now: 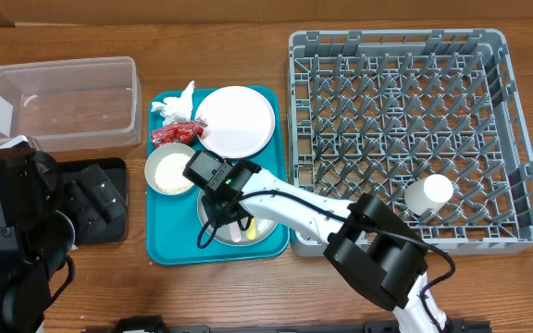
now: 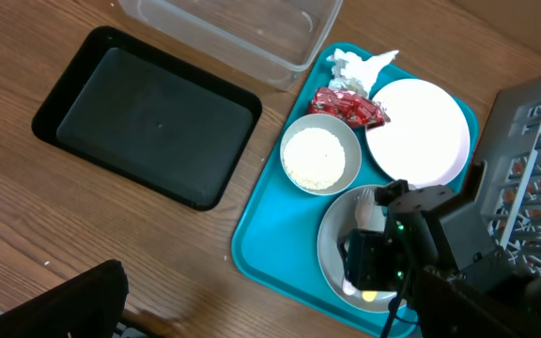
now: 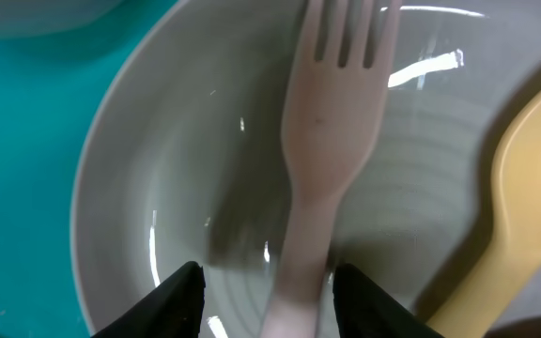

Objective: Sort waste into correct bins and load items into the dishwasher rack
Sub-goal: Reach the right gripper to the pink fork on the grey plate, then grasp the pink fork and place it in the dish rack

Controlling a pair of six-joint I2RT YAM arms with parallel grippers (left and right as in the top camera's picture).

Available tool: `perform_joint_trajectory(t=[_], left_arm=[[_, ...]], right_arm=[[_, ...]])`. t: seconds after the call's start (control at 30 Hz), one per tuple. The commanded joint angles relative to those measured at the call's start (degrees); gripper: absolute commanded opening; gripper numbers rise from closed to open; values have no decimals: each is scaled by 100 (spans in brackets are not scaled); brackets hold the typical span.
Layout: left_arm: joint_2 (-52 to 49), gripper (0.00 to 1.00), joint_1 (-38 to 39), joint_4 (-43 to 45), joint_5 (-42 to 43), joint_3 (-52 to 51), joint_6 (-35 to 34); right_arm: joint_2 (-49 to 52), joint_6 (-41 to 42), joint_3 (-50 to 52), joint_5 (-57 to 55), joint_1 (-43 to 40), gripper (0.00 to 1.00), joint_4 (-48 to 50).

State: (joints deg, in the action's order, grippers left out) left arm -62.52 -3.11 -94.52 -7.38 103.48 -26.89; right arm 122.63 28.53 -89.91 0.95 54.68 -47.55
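Got right tool (image 3: 269,278) spread astride fork (image 3: 332,141) handle, not pinching yet. Could shove it sideways across slick plate (image 3: 158,188) into spoon (image 3: 533,188) just right if closed off-centre.

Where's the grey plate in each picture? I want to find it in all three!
Overhead: the grey plate sits in the bottom right corner of the teal tray, partly covered.
Left wrist: it is at the lower right of the picture, again partly covered.
Right wrist: it fills most of the picture, with the fork and spoon in it.
Shared landmark: the teal tray beneath it.
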Motion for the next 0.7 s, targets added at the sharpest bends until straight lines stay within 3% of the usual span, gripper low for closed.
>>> perform_joint_trajectory(t=[0.0,0.3,0.53,0.67], left_arm=[[0,100,-42,24,-92,11,-55],[0,100,-42,28,-50,11,-55],[0,100,-42,26,-52,11,-55],[0,100,-39,26,-52,11,-55]], right_arm=[[122,44,0,-120,-28,47,103],[179,46,-4,-286,-37,20,140],[177,46,-225,-505,-37,11,-243],[81,44,-673,-745,-37,11,-800]])
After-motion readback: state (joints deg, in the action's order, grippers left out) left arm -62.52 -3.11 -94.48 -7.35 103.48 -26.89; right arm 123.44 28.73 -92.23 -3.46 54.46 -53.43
